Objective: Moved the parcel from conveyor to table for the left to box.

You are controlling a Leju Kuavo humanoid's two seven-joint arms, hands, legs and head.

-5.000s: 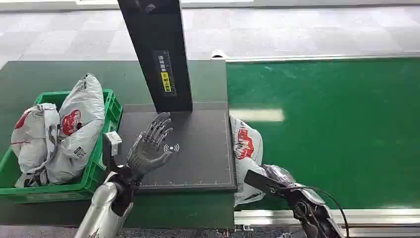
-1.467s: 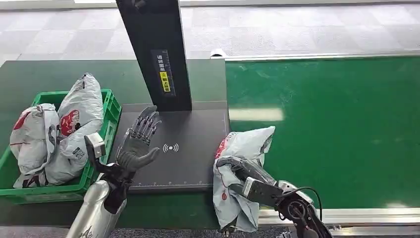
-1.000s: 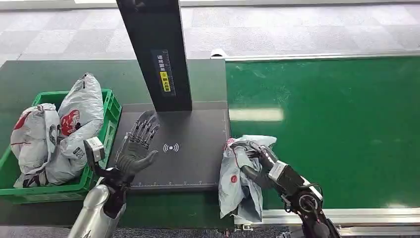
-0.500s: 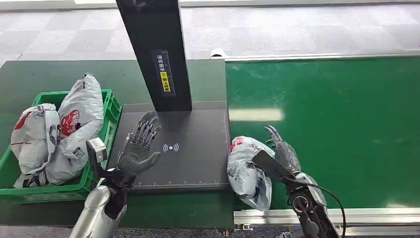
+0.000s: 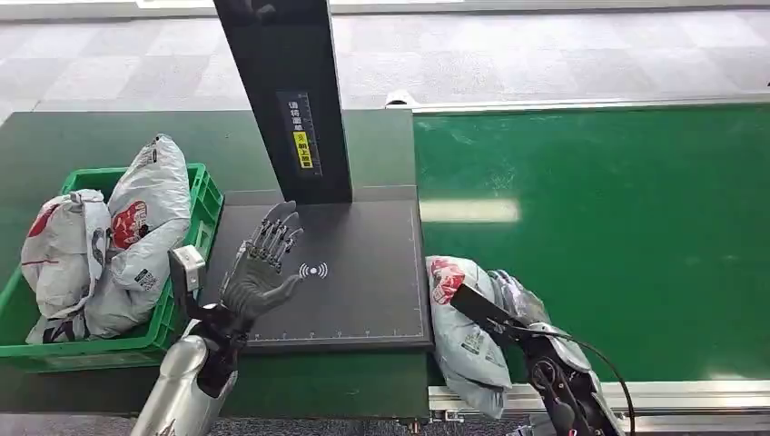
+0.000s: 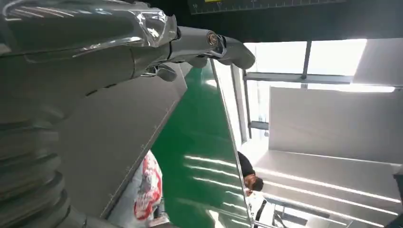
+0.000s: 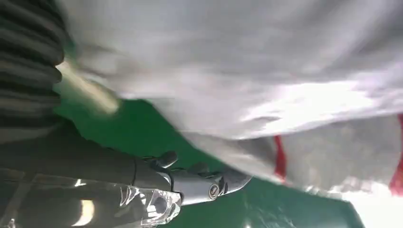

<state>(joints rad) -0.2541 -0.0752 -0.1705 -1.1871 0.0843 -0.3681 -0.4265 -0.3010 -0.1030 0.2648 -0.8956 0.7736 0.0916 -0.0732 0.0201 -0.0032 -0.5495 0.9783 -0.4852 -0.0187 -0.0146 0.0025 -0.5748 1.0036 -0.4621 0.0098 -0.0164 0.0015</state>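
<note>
In the head view, the grey plastic parcel bag with a red print [image 5: 463,327] lies in the lower middle of the frame, on the left edge of the bright green conveyor belt [image 5: 617,236]. It is just beside the right border of the dark grey flat scanner plate [image 5: 363,300]. Its lower end reaches the silver rail of the conveyor [image 5: 690,395] at the bottom of the frame.

The right hand [image 5: 513,304] comes in from the lower right and is against the right side of the parcel bag. The dark wrist part covers much of it, but the hand is open and the fingers do not grip the bag. In the right wrist view the bag is blurred and very close, and the grey fingers are seen over the green belt, their tips at the bag's edge.

The left hand [image 5: 259,272] is in the lower left centre of the head view, above the scanner plate. It is open, its fingers are spread apart, and it holds nothing.

The tall black post with a yellow label [image 5: 291,100] stands at the upper edge of the plate. At the left of the frame, the green plastic crate [image 5: 177,309] on the dark green table [image 5: 82,136] holds more grey bags with red print [image 5: 118,236].
</note>
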